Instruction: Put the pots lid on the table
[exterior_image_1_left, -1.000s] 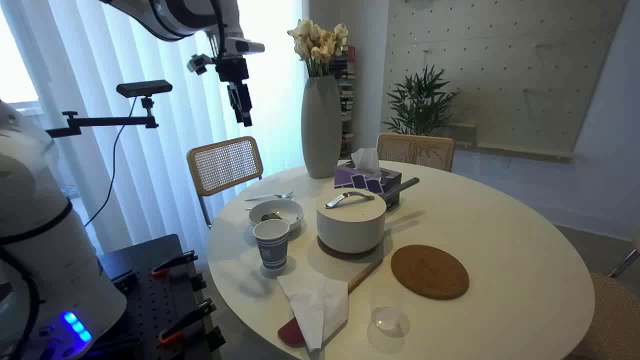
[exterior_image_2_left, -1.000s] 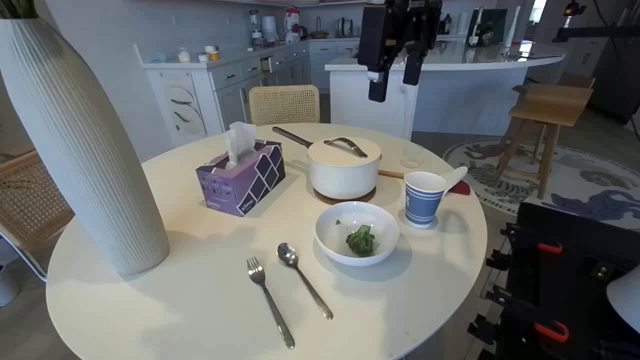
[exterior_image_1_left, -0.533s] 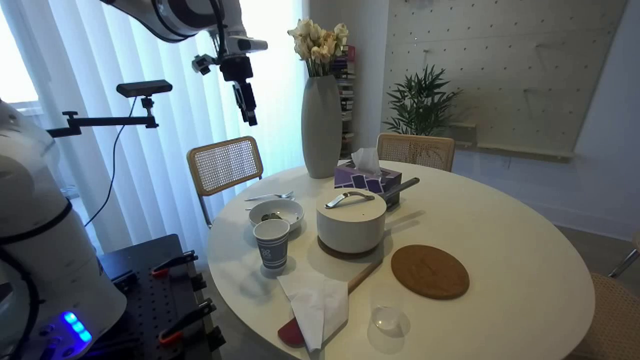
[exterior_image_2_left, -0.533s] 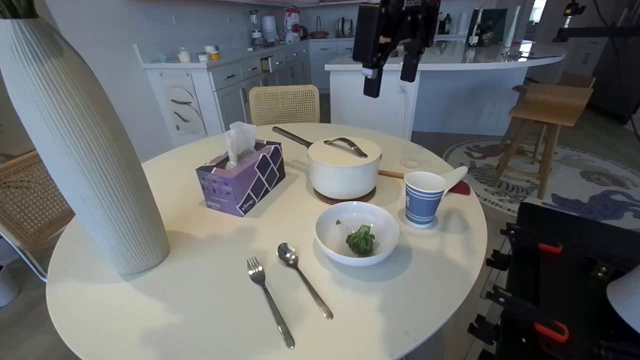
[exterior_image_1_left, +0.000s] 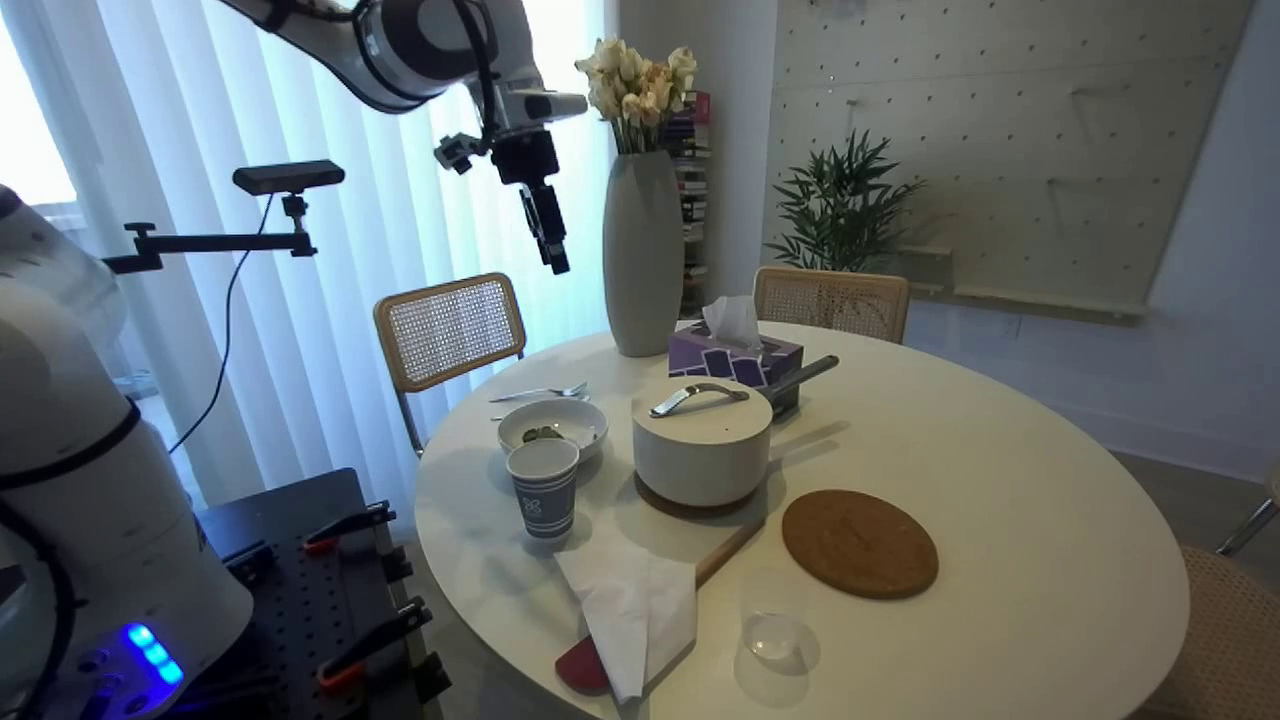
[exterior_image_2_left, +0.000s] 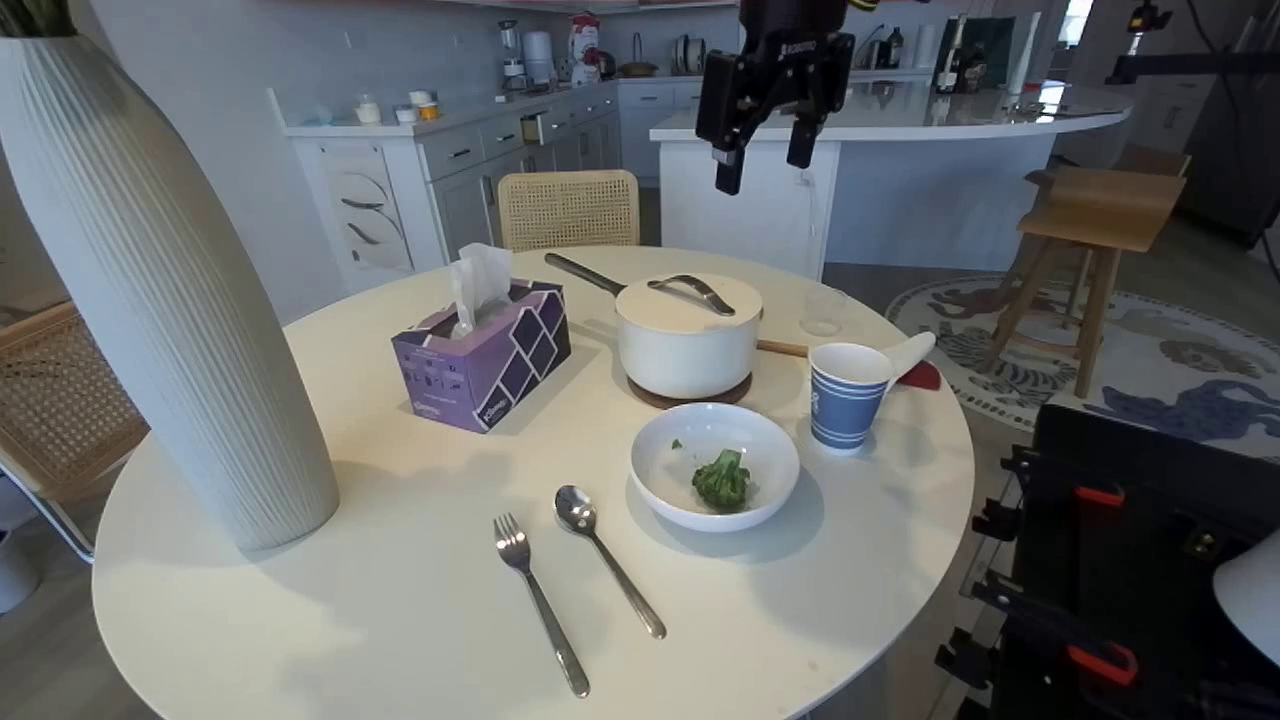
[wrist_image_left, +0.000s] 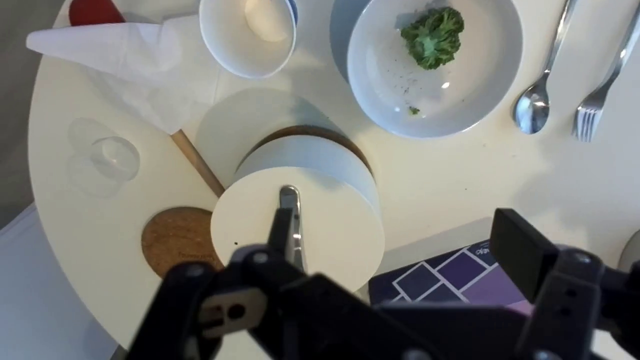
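Observation:
The cream-white pot (exterior_image_1_left: 700, 468) stands upright on a brown base on the round white table (exterior_image_1_left: 1020, 470). It also shows in an exterior view (exterior_image_2_left: 685, 360) and in the wrist view (wrist_image_left: 312, 150). Its pale lid (exterior_image_1_left: 722, 422) sits on the pot, with a metal arched handle (exterior_image_2_left: 695, 290) on top. The lid also shows in the wrist view (wrist_image_left: 340, 230), where a finger overlaps part of the handle. My gripper (exterior_image_1_left: 556, 262) is open and empty, high above the table and apart from the lid. It also shows in an exterior view (exterior_image_2_left: 763, 172) and in the wrist view (wrist_image_left: 395, 217).
A purple tissue box (exterior_image_2_left: 490, 350) stands by the pot's dark side handle. A tall vase (exterior_image_1_left: 642, 260), a bowl with broccoli (exterior_image_2_left: 715, 480), a paper cup (exterior_image_1_left: 546, 495), a brown mat (exterior_image_1_left: 860, 545), a clear dish (exterior_image_1_left: 772, 638) and a napkin over a spatula (exterior_image_1_left: 630, 610) surround it.
The arm and open gripper have moved over toward the table and the vase, and the gripper sits slightly lower in an exterior view. The pot, lid and other objects have not moved.

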